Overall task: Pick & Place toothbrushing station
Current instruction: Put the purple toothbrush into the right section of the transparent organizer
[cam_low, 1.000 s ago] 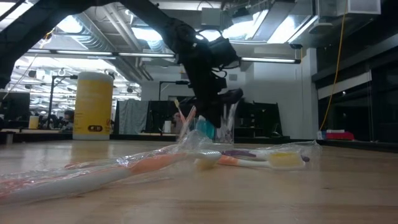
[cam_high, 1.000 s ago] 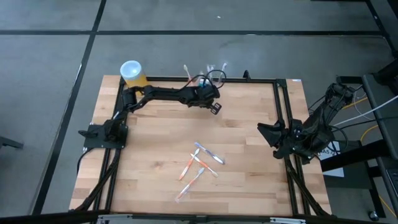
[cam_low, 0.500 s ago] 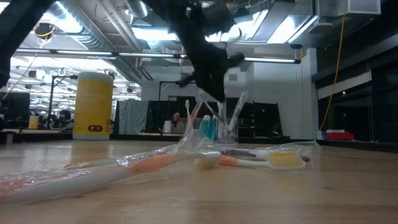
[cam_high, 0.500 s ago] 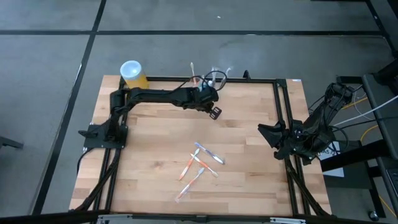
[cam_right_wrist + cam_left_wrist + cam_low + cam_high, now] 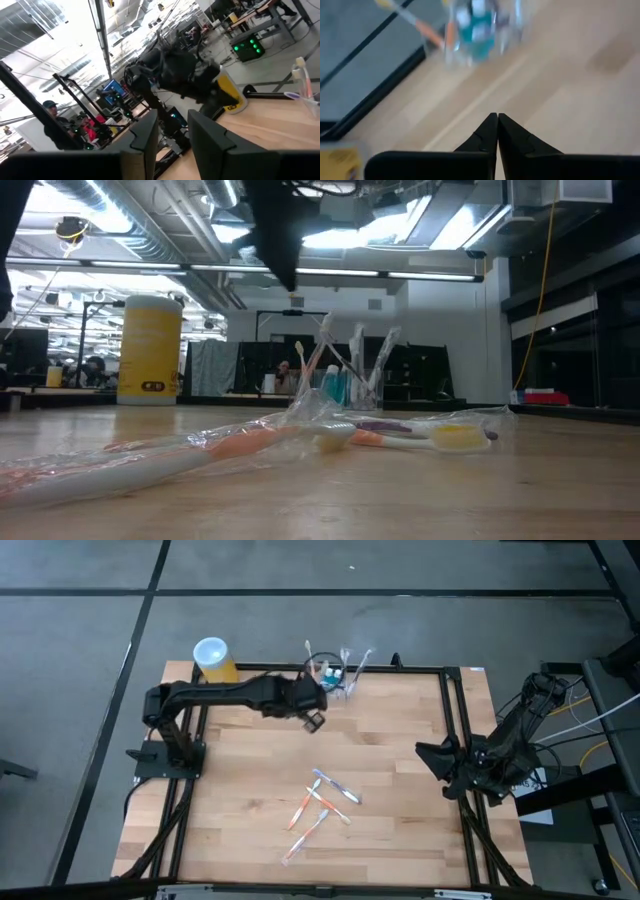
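The clear toothbrush holder [image 5: 335, 675] stands upright at the table's far edge, near the middle. It seems to hold several brushes leaning outward.

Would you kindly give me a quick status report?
Left claw shut, empty, beside station. Right claw parked at table edge. Toothbrushing station upright at far edge. Nothing in the way.

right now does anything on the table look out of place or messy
Yes. Several wrapped toothbrushes lie scattered and crossed in the middle of the table, none in the clear toothbrushing station, which stands upright at the far edge with brushes leaning out at angles. The left gripper hangs shut beside it, holding nothing.
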Controlling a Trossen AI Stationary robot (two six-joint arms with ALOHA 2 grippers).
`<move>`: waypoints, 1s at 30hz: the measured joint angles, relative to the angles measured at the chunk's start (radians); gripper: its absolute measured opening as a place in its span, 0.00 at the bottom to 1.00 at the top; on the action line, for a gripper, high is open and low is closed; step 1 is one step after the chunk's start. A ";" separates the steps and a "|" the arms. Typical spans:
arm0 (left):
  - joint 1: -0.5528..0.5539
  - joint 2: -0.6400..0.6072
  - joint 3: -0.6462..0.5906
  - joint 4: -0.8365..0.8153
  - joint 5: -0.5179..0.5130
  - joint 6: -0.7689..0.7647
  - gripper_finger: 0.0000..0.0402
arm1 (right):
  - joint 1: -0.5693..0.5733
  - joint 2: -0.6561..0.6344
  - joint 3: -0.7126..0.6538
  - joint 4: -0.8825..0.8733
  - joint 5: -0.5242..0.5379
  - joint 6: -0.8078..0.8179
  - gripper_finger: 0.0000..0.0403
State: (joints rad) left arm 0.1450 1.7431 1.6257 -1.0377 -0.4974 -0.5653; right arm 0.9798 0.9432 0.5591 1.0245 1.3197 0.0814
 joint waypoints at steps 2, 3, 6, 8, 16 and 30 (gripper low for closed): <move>-0.036 -0.004 -0.016 -0.090 0.016 -0.012 0.02 | 0.000 0.000 0.000 -0.003 0.000 0.005 0.27; -0.057 -0.009 -0.038 -0.110 0.045 -0.030 0.02 | 0.000 0.001 0.000 -0.005 0.000 0.009 0.27; -0.144 -0.032 -0.158 -0.071 0.176 -0.128 0.04 | 0.000 0.002 0.000 -0.007 0.000 0.015 0.27; -0.200 -0.044 -0.246 0.042 0.253 -0.210 0.06 | 0.000 0.008 0.000 -0.009 0.000 0.016 0.27; -0.246 -0.049 -0.464 0.535 0.429 -0.561 0.26 | 0.000 0.011 0.000 -0.008 0.000 0.062 0.27; -0.231 -0.032 -0.601 0.674 0.442 -0.860 0.43 | 0.028 0.011 0.000 -0.009 -0.018 0.068 0.27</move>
State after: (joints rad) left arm -0.0859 1.7108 1.0250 -0.3640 -0.0558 -1.4253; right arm 1.0080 0.9543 0.5594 1.0151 1.3021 0.1495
